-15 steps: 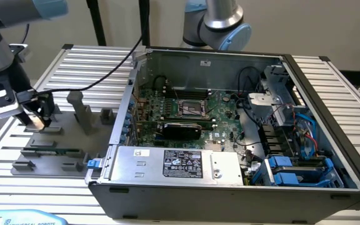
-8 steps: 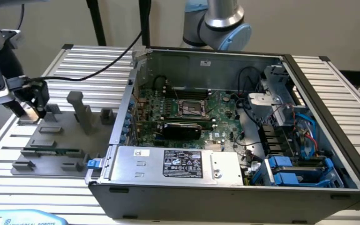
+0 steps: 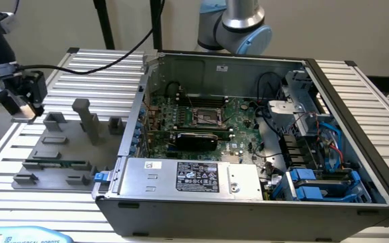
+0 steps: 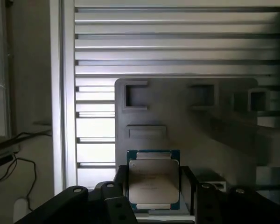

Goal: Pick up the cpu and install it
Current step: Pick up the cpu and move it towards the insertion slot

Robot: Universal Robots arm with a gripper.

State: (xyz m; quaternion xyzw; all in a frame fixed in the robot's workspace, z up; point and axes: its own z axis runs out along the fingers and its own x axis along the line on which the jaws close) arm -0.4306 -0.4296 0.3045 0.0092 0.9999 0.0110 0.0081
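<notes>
The cpu (image 4: pixel 153 179), a flat square chip with a silvery-grey top and a greenish rim, sits between my gripper's (image 4: pixel 154 186) two dark fingers (image 4: pixel 121 179), which are shut against its opposite edges. In the exterior view the gripper (image 3: pixel 23 107) hangs at that view's far left, above the far corner of the grey tray (image 3: pixel 52 152), with the cpu (image 3: pixel 24 110) showing as a pale tan patch at its tip. The green board (image 3: pixel 201 121) lies inside the open computer case, and its dark metal-framed socket (image 3: pixel 206 117) is well off to the exterior view's right of the gripper.
The grey tray carries several plastic blocks and a tall post (image 3: pixel 85 119). The case wall (image 3: pixel 140 106) rises between tray and board. A power supply (image 3: pixel 194 177), cables and blue drive bays (image 3: pixel 319 185) crowd the case. The arm's elbow (image 3: pixel 238 25) looms behind it.
</notes>
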